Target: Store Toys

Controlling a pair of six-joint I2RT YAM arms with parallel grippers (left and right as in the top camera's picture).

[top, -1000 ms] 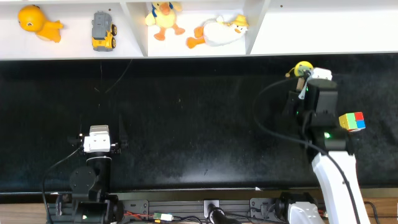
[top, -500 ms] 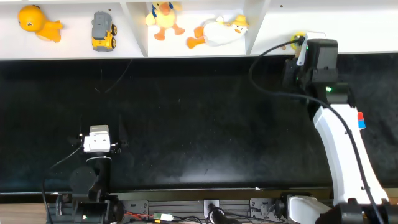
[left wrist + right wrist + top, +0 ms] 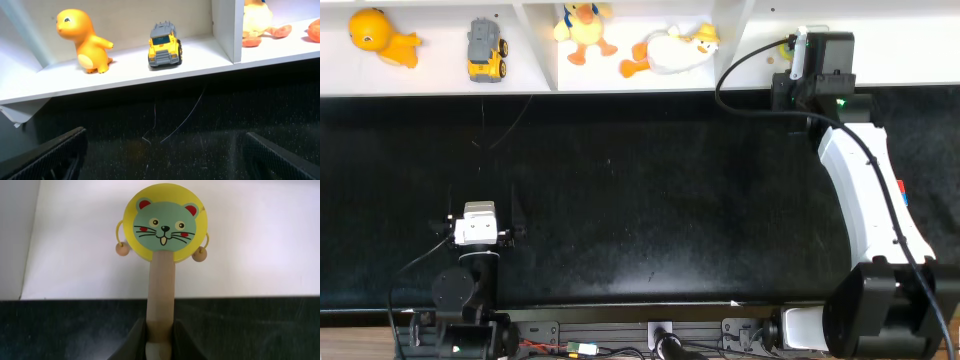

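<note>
A wooden rattle drum (image 3: 162,222) with a yellow rim and a green cat face hangs over the white floor of the shelf's right compartment (image 3: 260,255). My right gripper (image 3: 160,330) is shut on its wooden handle, which crosses the shelf's front edge. From above, the right gripper (image 3: 801,60) is at the shelf's front, with a bit of the yellow rattle (image 3: 784,47) beside it. My left gripper (image 3: 165,162) stands open with nothing in it, high over the black mat (image 3: 620,190) near its base (image 3: 480,208).
The white shelf (image 3: 920,50) runs along the far side. It holds an orange figure (image 3: 382,35), a yellow truck (image 3: 486,50), a duck plush (image 3: 583,28) and a lying white duck plush (image 3: 672,50). A colour cube (image 3: 901,193) peeks out beside the right arm.
The right arm has carried the rattle away from its base, from over the mat to the shelf's right compartment. Its forearm now covers most of the colour cube. The left arm has kept still.
</note>
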